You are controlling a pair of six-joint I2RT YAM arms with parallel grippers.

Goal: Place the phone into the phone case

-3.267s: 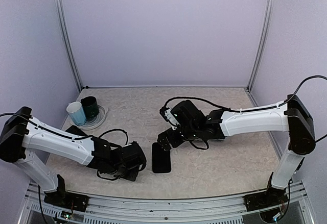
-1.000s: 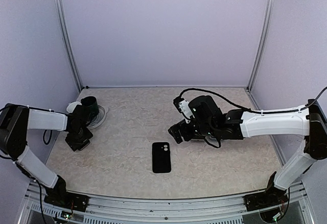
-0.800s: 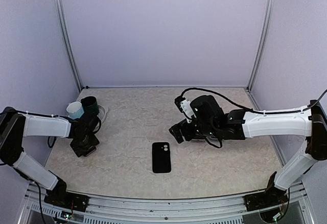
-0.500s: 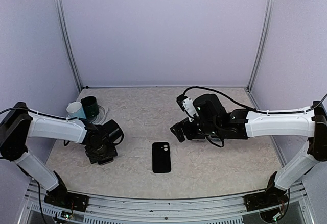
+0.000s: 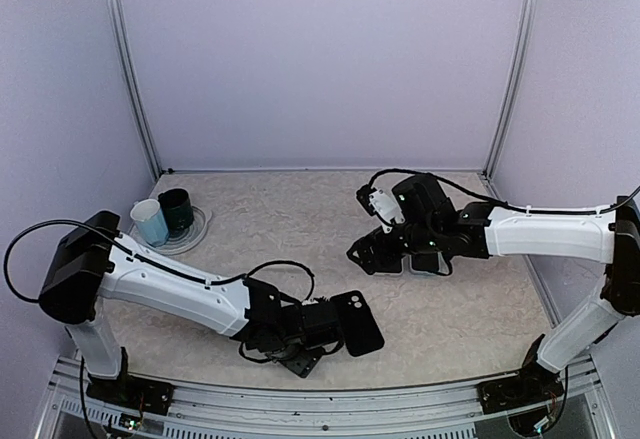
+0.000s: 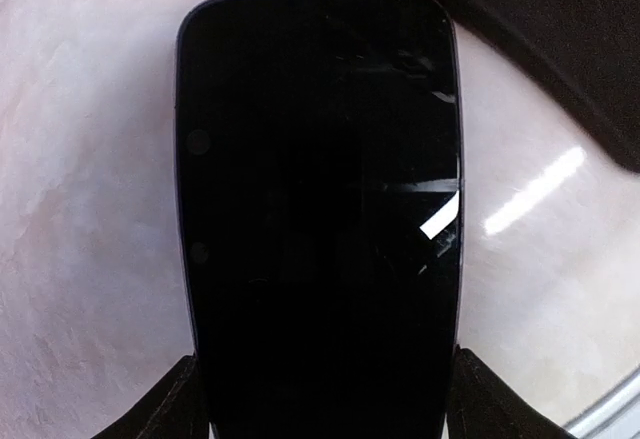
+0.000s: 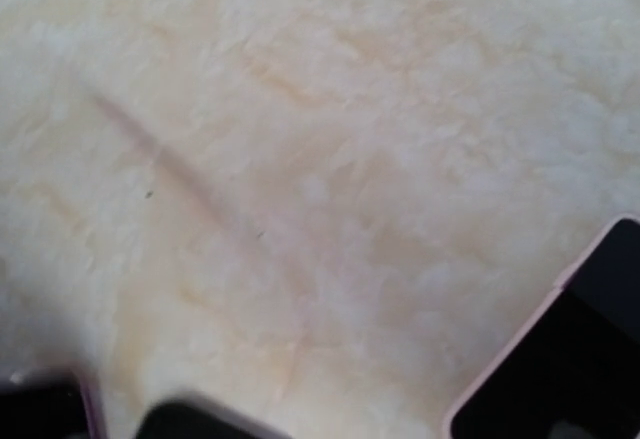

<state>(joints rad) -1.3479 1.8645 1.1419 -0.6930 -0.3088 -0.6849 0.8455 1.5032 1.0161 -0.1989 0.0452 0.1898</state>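
**Operator:** Where do I stand with the phone?

**Coach:** You have it. Your left gripper (image 6: pixel 325 404) is clamped across the width of the phone (image 6: pixel 320 209) at its near end. The glossy face is toward the wrist camera, close to the desk (image 5: pixel 250 219) near the front edge. From above, the gripper hides it. Just beside it, on the side toward your right arm, lies a black slab with two pale dots. I take that to be the phone case (image 5: pixel 362 324), though I can't be sure from these views.

**Operator:** And my right side?

**Coach:** Your right gripper (image 5: pixel 372 257) hangs with its jaws spread wide and nothing between them. It is farther back on the desk, apart from the case.

**Operator:** So how do I seat it cleanly?

**Coach:** Square up first. Phone and case look turned relative to each other, so rotate your left wrist until the long edges run parallel. Check that the open side of the case faces up; I can't tell that here. Then lead with the far short edge, tuck it under the case lip at a shallow tilt, and lower the near end. A light case will probably skate on this smooth desk, so bring your right gripper down to pin its far end before you push.
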